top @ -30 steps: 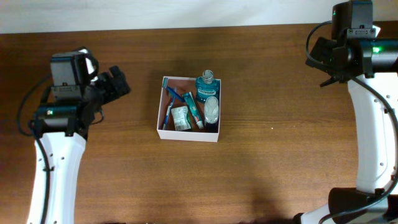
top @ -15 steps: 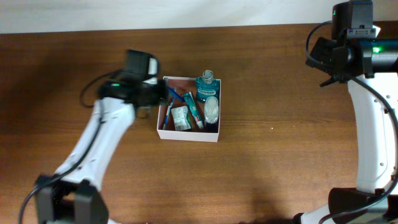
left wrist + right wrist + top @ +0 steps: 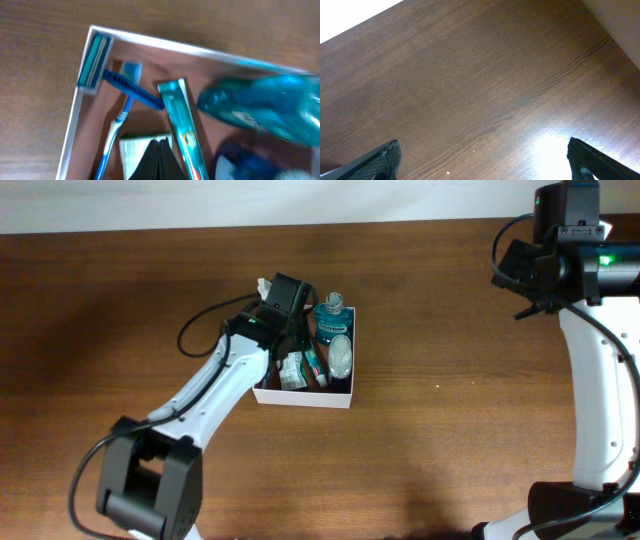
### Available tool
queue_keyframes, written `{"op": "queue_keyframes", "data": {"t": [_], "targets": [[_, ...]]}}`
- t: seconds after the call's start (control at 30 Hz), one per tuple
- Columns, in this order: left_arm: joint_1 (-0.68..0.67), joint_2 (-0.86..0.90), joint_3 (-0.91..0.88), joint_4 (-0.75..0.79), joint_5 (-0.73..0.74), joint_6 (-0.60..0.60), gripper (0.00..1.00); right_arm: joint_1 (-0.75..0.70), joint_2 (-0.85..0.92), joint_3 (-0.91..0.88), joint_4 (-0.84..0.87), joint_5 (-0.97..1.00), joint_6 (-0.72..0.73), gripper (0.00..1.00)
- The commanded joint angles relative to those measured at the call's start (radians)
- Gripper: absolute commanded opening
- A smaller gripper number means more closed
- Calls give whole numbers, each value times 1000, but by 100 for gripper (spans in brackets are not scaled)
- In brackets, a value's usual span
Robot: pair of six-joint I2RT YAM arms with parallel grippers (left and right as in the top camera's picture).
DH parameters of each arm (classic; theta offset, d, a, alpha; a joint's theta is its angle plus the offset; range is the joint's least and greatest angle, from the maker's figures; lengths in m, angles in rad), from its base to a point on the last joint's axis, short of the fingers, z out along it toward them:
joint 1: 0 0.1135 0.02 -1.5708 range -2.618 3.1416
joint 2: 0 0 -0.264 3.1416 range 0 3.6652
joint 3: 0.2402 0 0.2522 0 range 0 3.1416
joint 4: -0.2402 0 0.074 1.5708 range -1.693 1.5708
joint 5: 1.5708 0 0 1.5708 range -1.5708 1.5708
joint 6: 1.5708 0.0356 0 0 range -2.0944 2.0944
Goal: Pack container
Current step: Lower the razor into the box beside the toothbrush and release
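1. Table (image 3: 450, 430): dark brown wood grain. It carries the container and both arms.

2. Right arm (image 3: 600, 380): stands at the far right edge, well apart from the container. The right gripper (image 3: 484, 156) is spread wide, with one fingertip at each lower corner of its wrist view. Only bare table shows between them, and nothing is held.

3. Left arm (image 3: 215, 395): reaches from the near left side across the container's left wall.

4. Container (image 3: 300, 396): white-walled square box with a pinkish-brown floor, left of table centre. It lies directly beneath the left gripper (image 3: 157, 157). The dark fingertips are pressed together into a single wedge over the left-hand part of the box. No object is seen between them.

5. Contents, all inside the walls:
- Blue mouthwash bottle (image 3: 260, 110), along the back right, blurred.
- Teal toothpaste tube (image 3: 182, 125), just right of the fingertips.
- Blue toothbrush (image 3: 117, 130), near the left wall (image 3: 75, 125).
- Razor (image 3: 95, 62), with its head in the back left corner.
- White packet (image 3: 135, 150), partly covered by the fingertips. Whether they touch it cannot be determined.
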Motion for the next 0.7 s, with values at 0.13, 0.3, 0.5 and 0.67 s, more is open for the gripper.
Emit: {"op": "queue_keyframes", "data": {"t": [0.13,0.3,0.5,0.67], "targets": [[0,109,7,126,-64,-61,2,-5,6,6,0,2,0,99],[0,152,7,158,-128,-60,30,-5,6,6,0,2,0,99],[0,155,7,151,-158,-60,36,-5,6,6,0,3,0,99],[0,155,7,152,-158,-60,40,-5,6,6,0,3,0,99]]}}
